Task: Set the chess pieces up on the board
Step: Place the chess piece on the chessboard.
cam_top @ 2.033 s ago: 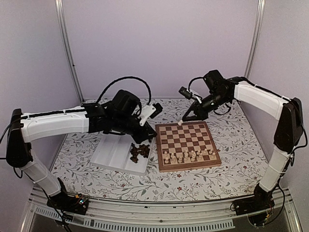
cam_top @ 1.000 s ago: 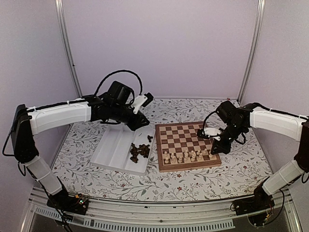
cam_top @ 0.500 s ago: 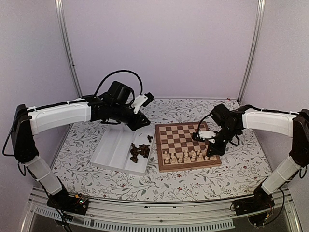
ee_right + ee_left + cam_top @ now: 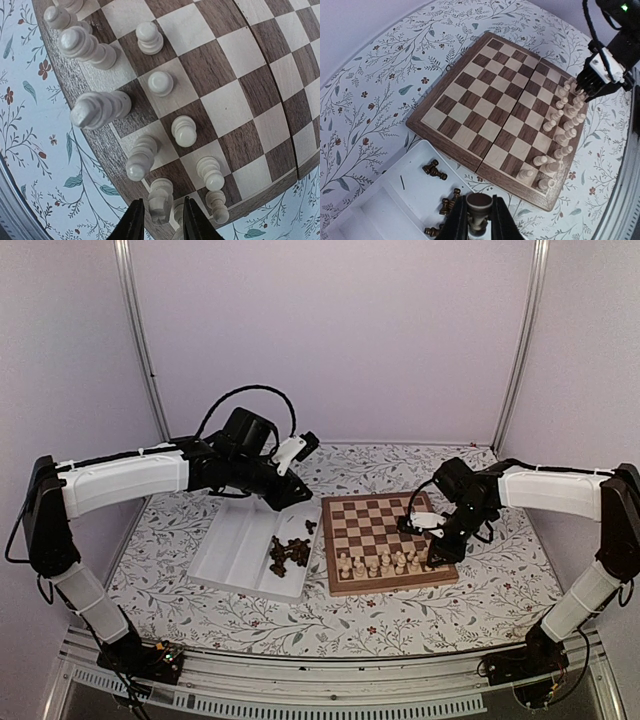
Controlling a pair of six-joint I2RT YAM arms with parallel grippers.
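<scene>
Left arm raised, left hand (image 4: 479, 220) clamped; right arm low, right hand (image 4: 160, 220) slightly parted, pointing down.

soft even overhead light, faint shadows, no glare, fisheye bending at wrist-view edges

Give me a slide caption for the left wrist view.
Left gripper holds a dark piece above the tray, board beyond.

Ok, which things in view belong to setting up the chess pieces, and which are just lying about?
Belongs to the job: board; cream pieces on its near rows; dark pieces heaped in the white tray; one dark piece gripped in the left claw; one cream piece between the fingers of the right claw.
Just lying about: white tray itself; flowered table cover.
</scene>
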